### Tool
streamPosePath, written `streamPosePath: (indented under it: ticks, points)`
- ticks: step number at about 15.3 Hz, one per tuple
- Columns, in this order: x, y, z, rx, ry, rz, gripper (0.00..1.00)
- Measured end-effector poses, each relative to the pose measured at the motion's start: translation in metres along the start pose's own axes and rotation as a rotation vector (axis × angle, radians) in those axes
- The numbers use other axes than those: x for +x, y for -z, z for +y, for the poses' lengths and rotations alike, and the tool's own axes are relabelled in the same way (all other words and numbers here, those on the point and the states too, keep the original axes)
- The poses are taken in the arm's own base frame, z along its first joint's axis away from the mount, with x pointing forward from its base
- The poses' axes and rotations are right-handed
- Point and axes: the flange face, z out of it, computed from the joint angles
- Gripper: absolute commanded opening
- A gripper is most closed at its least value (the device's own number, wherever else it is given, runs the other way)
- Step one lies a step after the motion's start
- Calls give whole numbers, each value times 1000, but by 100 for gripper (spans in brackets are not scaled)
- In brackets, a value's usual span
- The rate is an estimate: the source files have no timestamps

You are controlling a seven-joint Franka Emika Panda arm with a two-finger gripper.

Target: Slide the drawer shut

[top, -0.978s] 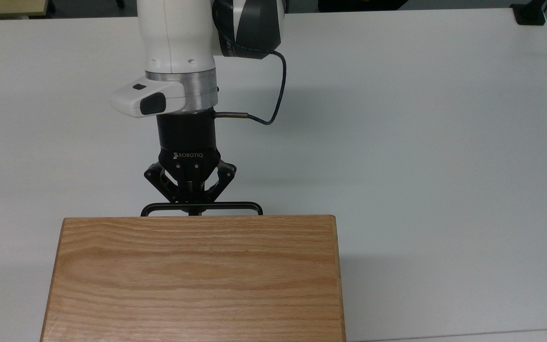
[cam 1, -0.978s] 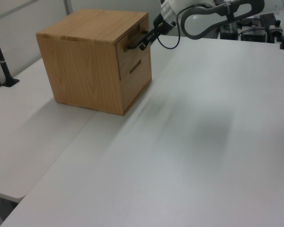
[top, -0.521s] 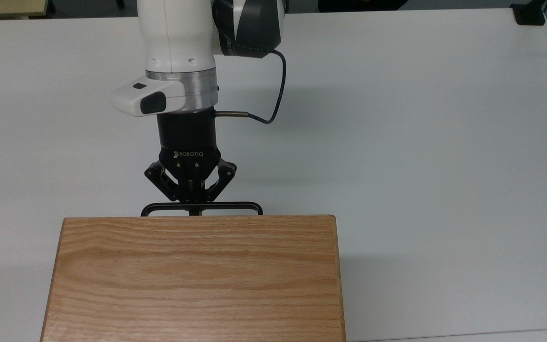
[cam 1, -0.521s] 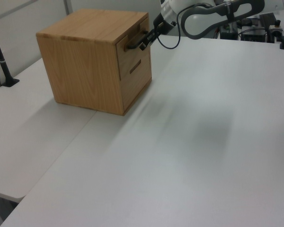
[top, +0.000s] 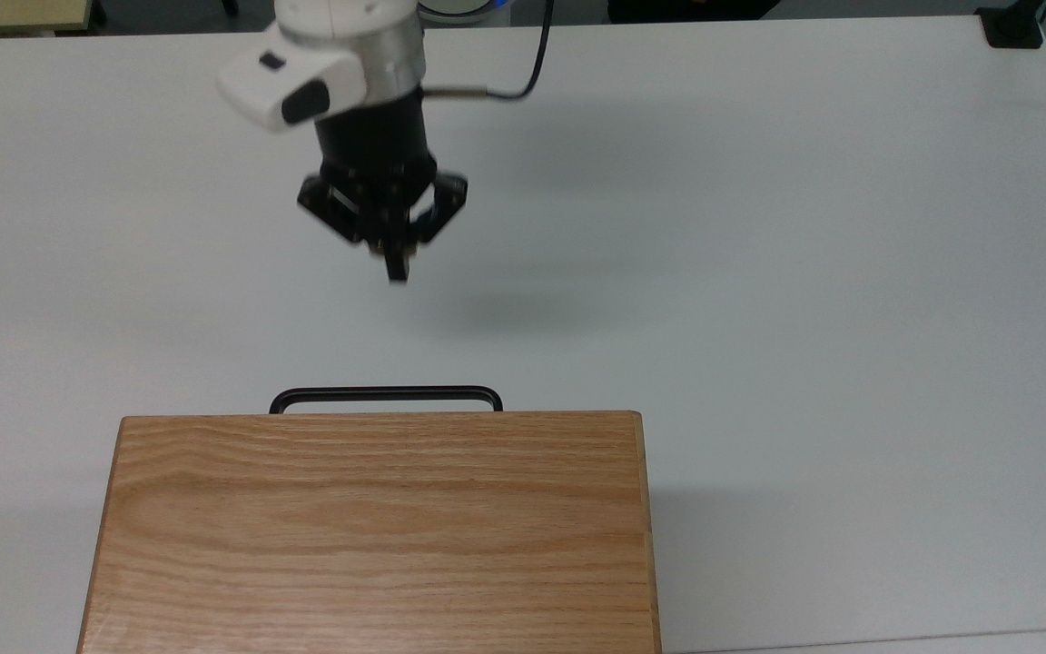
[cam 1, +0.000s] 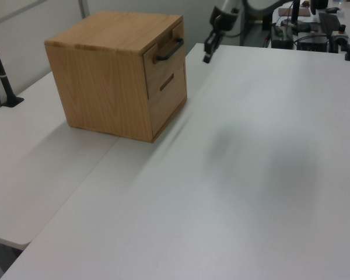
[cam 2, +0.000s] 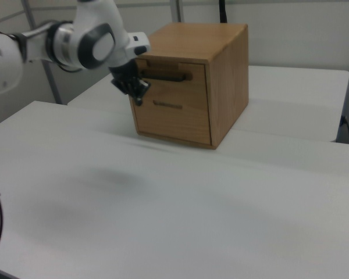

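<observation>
Table (top: 804, 227): a white worktop carrying the cabinet; in the left view a second white slab (cam 1: 29, 151) butts against it along a seam that runs under the cabinet.
Cabinet (top: 378, 536): an oak-grained box with a flat top, standing at the worktop's bottom edge in the top view and near its far left corner in the left view. Its front holds two drawer fronts, one above the other.
Drawer (cam 2: 171, 75): the upper of the two, lying in the cabinet's top compartment. Its front panel sits in line with the cabinet's face in the right view, with no tray wall showing past the cabinet's top edge in the top view. What is inside cannot be seen.
Lower drawer (cam 2: 173, 119): also flush with the face, with a short slot cut into it; its contents are hidden.
Arm (cam 2: 75, 43): white and grey, reaching in from the right view's left.
Handle (top: 385, 396): a long thin black bar standing off the upper drawer's front, just beyond the cabinet's top edge in the top view.
Gripper (top: 396, 268): black, hanging in the air over the bare worktop, its shadow on the surface beneath. Its fingers are drawn together to a narrow tip and hold nothing.
Drawer to fingers: the handle is well apart from the fingertips, with open worktop between them in the top view; nothing touches it.
</observation>
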Motion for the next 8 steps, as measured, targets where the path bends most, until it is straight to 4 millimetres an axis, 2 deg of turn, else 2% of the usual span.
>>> streamPosePath:
  ticks: [4,7,8]
  points:
    - [-39,43,-2,-35,19,-203,0]
    - [-64,75,-3,-47,22,-272,0]
    - [-72,86,-4,-49,25,-274,6]
